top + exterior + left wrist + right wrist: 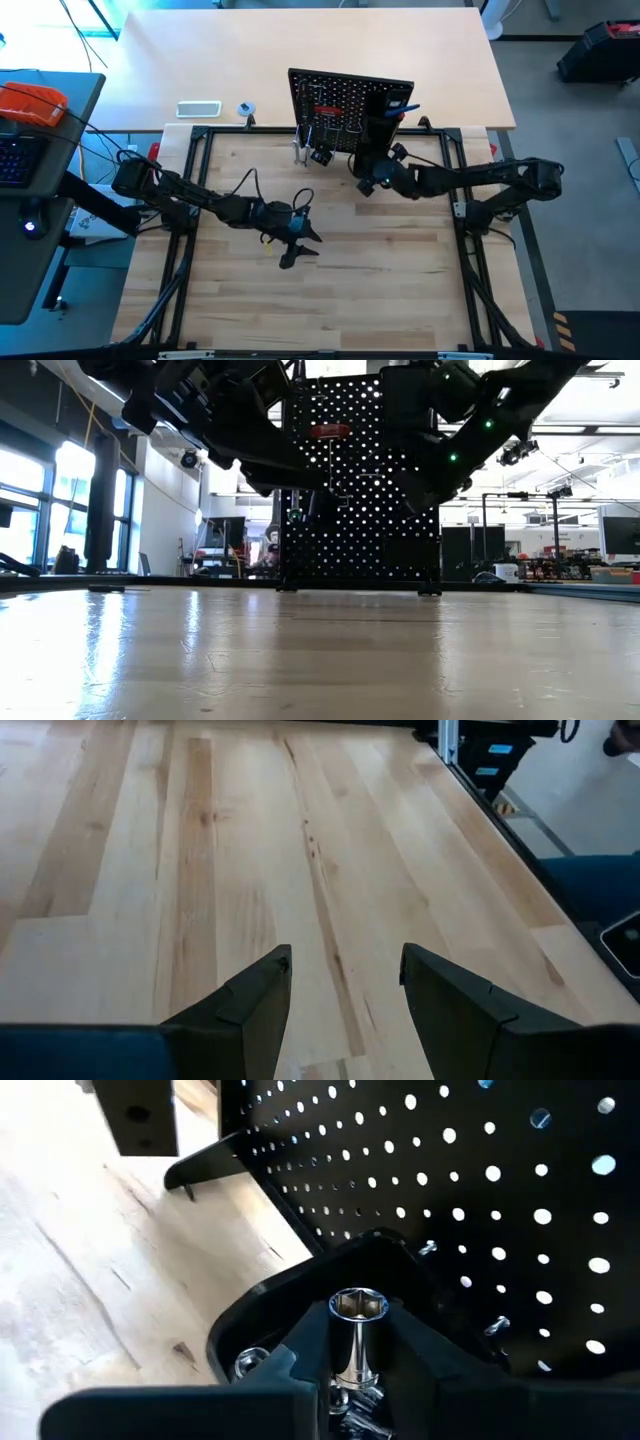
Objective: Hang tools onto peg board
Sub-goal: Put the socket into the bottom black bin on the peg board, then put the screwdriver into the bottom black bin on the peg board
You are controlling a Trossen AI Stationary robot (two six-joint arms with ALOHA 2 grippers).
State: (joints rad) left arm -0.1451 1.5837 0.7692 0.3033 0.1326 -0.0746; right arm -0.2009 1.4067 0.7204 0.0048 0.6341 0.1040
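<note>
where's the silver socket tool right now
The silver socket tool is clamped in the right gripper, right of table centre, just in front of the peg board.

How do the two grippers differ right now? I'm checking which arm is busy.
The right gripper is shut on a silver socket tool; the left gripper is open and holds nothing. The right one sits at the peg board; the left hangs over bare table. Both have dark fingers.

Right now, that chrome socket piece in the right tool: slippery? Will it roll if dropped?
Probably slippery: the chrome socket is polished and mirror-bright between the right tool fingers. Likely rigid and heavy for its size, being solid metal. Its round barrel would probably roll on the table.
</note>
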